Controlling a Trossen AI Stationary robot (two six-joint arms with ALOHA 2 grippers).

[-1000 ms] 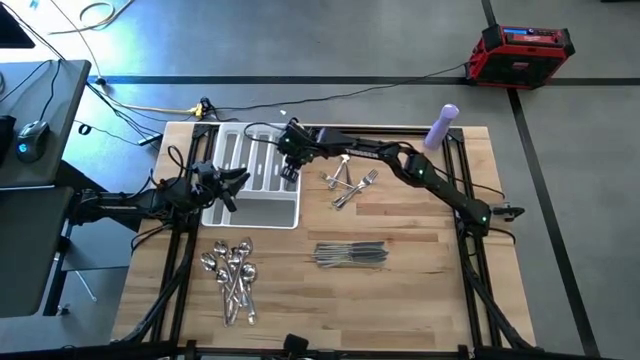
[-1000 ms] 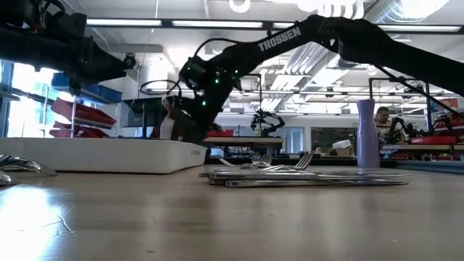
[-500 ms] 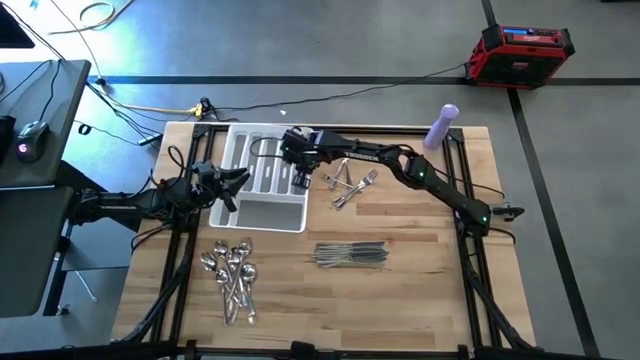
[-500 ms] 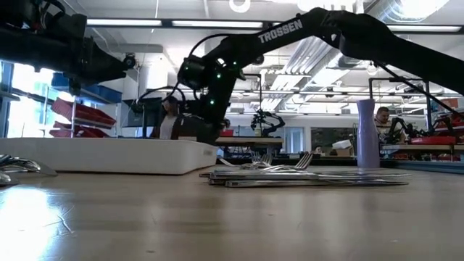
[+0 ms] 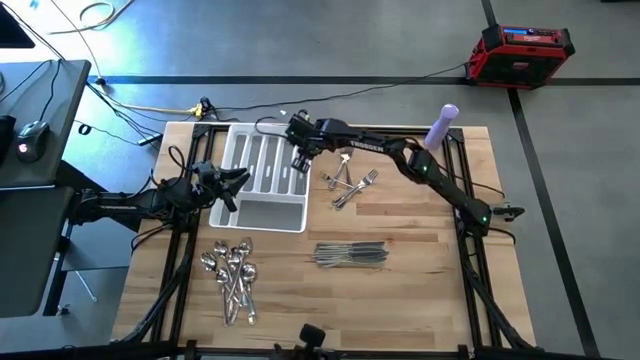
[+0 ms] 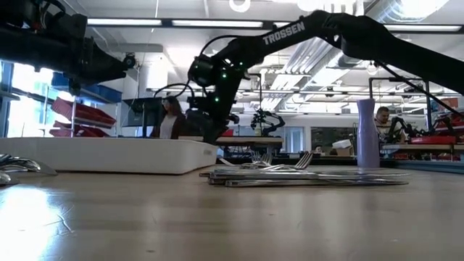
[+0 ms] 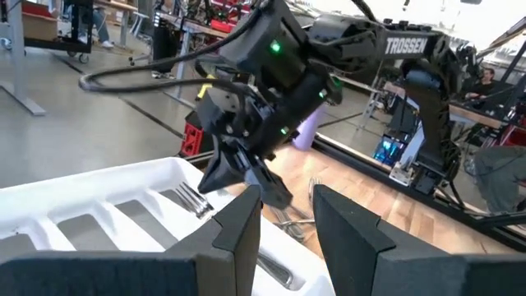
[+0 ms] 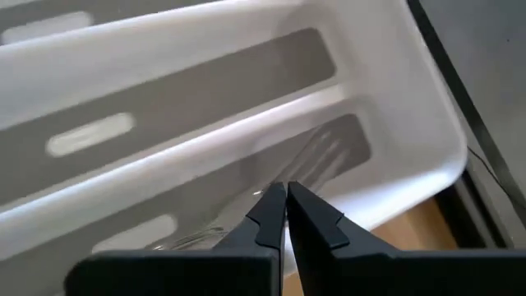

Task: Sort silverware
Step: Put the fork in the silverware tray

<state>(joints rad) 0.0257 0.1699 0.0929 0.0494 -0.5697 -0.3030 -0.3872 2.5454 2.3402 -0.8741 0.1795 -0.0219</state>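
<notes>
High view: the silverware lies in three loose groups on the wooden table (image 5: 420,300), namely a fork pile (image 5: 348,184) at about 3 o'clock from the white compartmented tray (image 5: 243,214), a knife bundle (image 5: 350,255) at about 5 o'clock from it, and a spoon cluster (image 5: 231,276) at 6 o'clock, just below the tray's near edge. At least one fork (image 8: 316,160) already rests in the tray's outermost long slot, tines toward the end wall; the right wrist view shows it directly under the right gripper (image 8: 285,215), whose fingers are nearly touching, with no visible piece between them. That gripper hangs over the tray's 2 o'clock corner (image 5: 300,160). The left gripper (image 5: 228,185) waits at the tray's 9 o'clock edge; the left wrist view shows its fingers (image 7: 238,230) a narrow gap apart and empty. A lilac bottle (image 5: 440,126) stands at the table's 1 o'clock corner, well clear of the work. Judgement: the pieces are rigid, light, polished metal, so likely slippery under the pads and prone to pivoting if pinched off-centre. Best hold is probably across the handle near its middle, jaws square to the long axis. The forks overlap, so lifting one may drag a neighbour; a handle that sticks out from the pile is the safer pick.
</notes>
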